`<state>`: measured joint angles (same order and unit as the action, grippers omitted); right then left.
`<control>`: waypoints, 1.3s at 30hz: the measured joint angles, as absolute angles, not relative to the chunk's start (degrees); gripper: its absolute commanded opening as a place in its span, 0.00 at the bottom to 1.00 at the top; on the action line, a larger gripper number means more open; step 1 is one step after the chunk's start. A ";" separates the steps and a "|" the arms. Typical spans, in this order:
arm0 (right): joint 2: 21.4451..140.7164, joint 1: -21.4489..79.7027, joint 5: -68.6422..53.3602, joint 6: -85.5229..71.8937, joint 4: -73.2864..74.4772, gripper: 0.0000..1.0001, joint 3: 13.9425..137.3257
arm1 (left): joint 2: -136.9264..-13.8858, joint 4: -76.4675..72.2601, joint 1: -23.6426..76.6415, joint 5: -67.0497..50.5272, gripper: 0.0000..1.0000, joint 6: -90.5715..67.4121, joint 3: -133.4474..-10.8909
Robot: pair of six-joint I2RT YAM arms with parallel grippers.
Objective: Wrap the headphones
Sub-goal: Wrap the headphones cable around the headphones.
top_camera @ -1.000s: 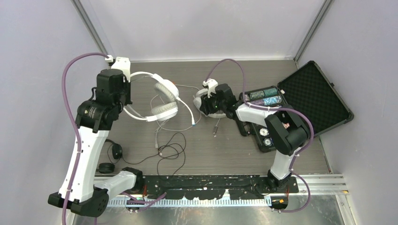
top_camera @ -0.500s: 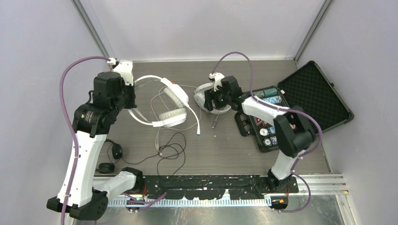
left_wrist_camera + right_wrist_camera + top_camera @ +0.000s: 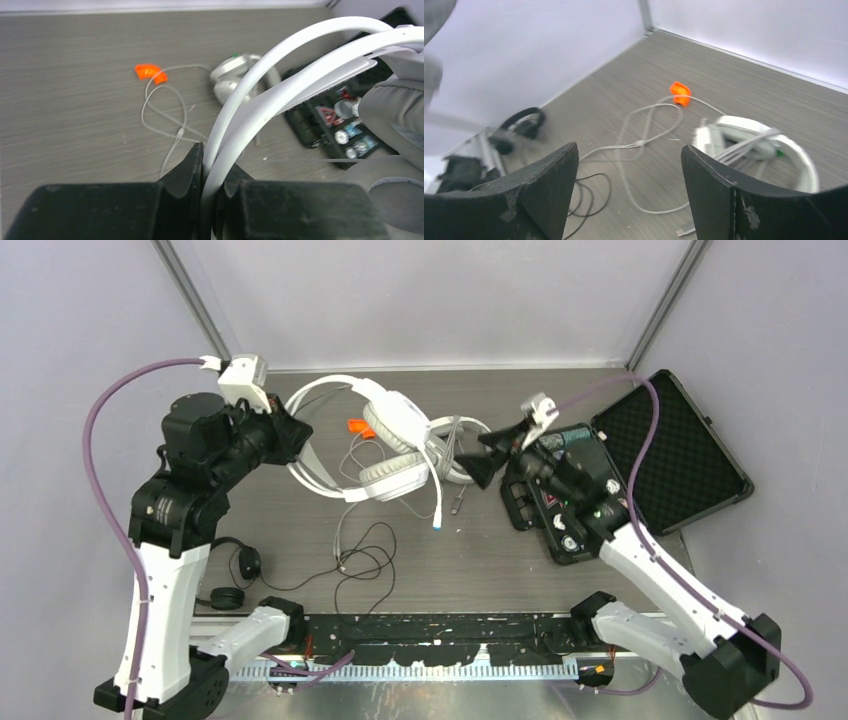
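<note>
The white headphones point(image 3: 385, 445) hang over the back middle of the table point(image 3: 500, 560), lifted by their headband point(image 3: 280, 95). They look light. The band seems stiff and springy, the cups point(image 3: 400, 420) soft, and the thin cord point(image 3: 436, 490) limp and likely to snag, so the band is the safest hold. The left gripper point(image 3: 212, 155) is clamped on it. The right gripper point(image 3: 629, 155) gapes wide and holds nothing, near a second white headset point(image 3: 756, 142) lying on the table. A black pair point(image 3: 240, 568) lies well apart at the near left.

Looks down from high behind the near edge over the table point(image 3: 500, 560). From each wrist, low and close, facing the middle; shared there: orange piece point(image 3: 150, 73), small white headset point(image 3: 764, 142).
</note>
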<state>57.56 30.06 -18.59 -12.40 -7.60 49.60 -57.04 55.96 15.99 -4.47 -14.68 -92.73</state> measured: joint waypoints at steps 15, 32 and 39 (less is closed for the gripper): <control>50.13 48.38 -27.99 -8.75 -29.45 0.83 35.40 | -54.26 45.12 15.99 -17.82 0.00 -28.25 -94.41; 65.63 54.06 -20.53 -5.52 -38.72 0.28 39.62 | -53.08 38.46 15.99 -29.17 0.00 -35.24 -86.50; 68.75 54.46 -19.51 -8.54 -45.63 0.38 38.63 | -52.60 31.22 15.99 -36.71 0.00 -40.84 -84.42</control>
<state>68.75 54.46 -19.51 -8.54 -45.63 38.63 -52.60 31.22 15.99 -36.71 -40.84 -84.42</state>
